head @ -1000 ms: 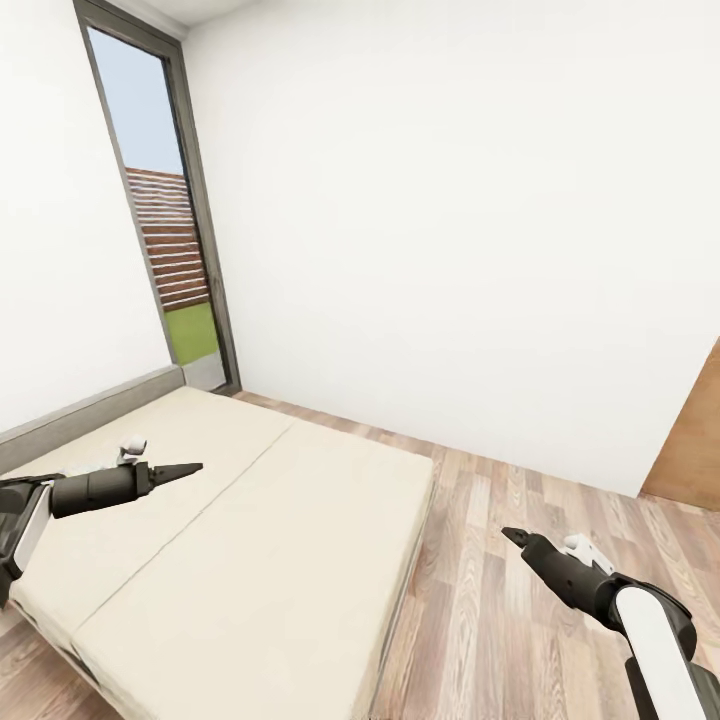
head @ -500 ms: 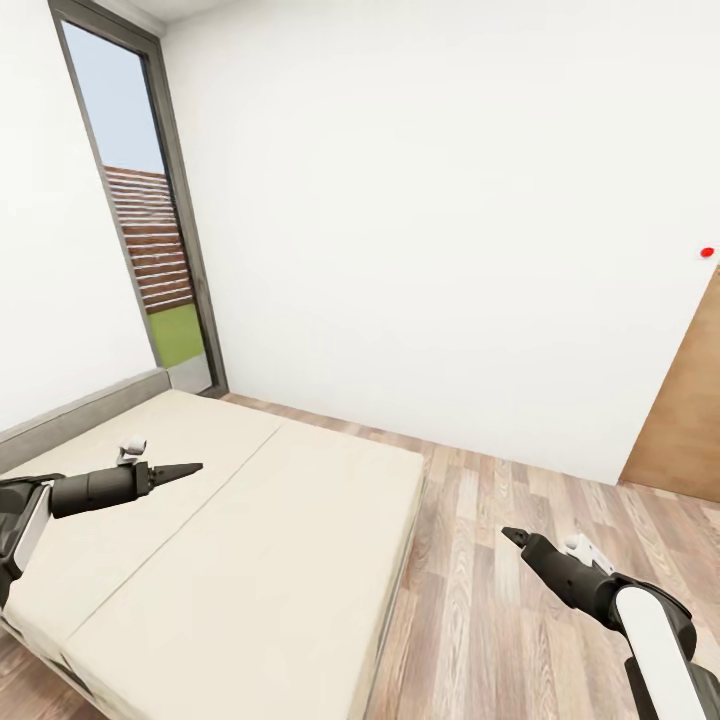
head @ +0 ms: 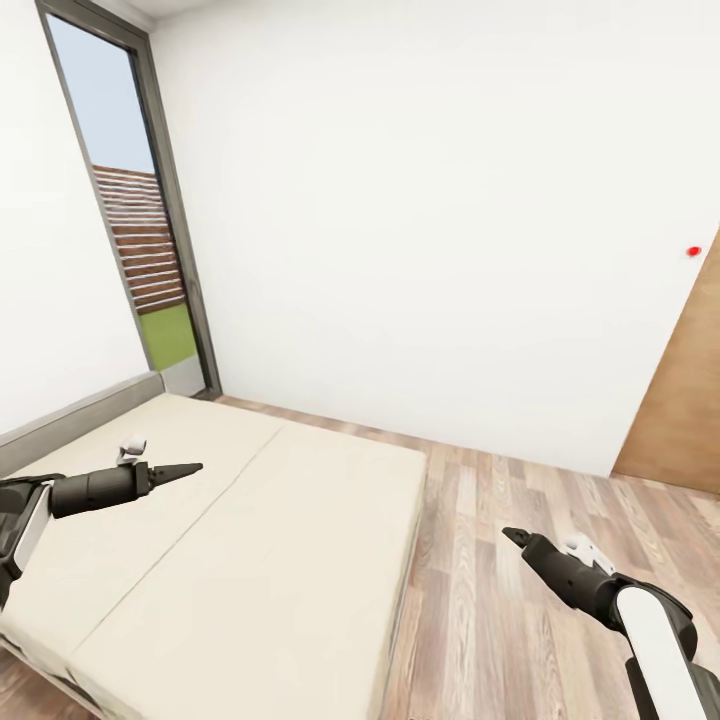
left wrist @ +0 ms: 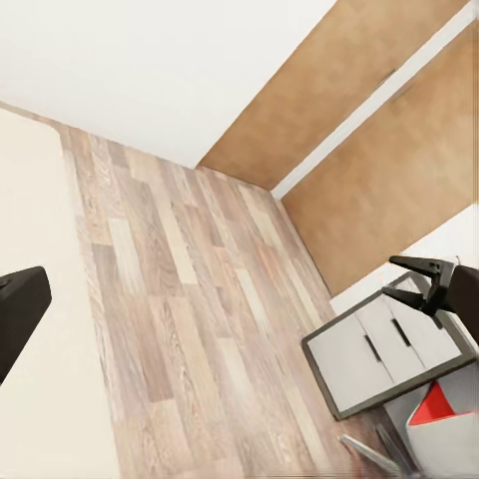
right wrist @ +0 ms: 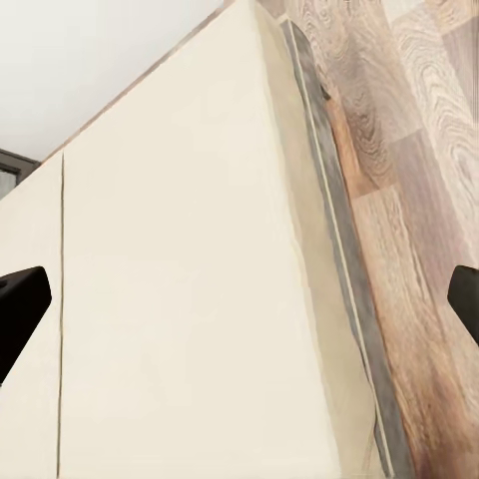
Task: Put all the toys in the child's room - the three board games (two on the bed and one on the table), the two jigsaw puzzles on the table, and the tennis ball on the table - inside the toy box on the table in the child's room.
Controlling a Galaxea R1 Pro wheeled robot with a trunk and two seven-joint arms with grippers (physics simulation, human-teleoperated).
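Left black two-fingered gripper (head: pixel 190 467): spread open and empty, hovering over the broad beige mattress of the grey-framed bed (head: pixel 280 520). Right black gripper (head: pixel 512 536): also open and empty, fingers (right wrist: pixel 20 304) wide apart, held above the pale wood plank floor (head: pixel 500 580) just beside the bed's edge. Beyond: plain white wall (head: pixel 450 200), a tall dark-framed window (head: pixel 130 220) by the bed's head, and a brown wooden panel (head: pixel 685 400) at the far right.

my left pincer (head: pixel 190 467) is black and tapers to a thin point, on a dark round forearm with a small white knob. my right pincer (head: pixel 516 537) matches, behind it a white sleeve.
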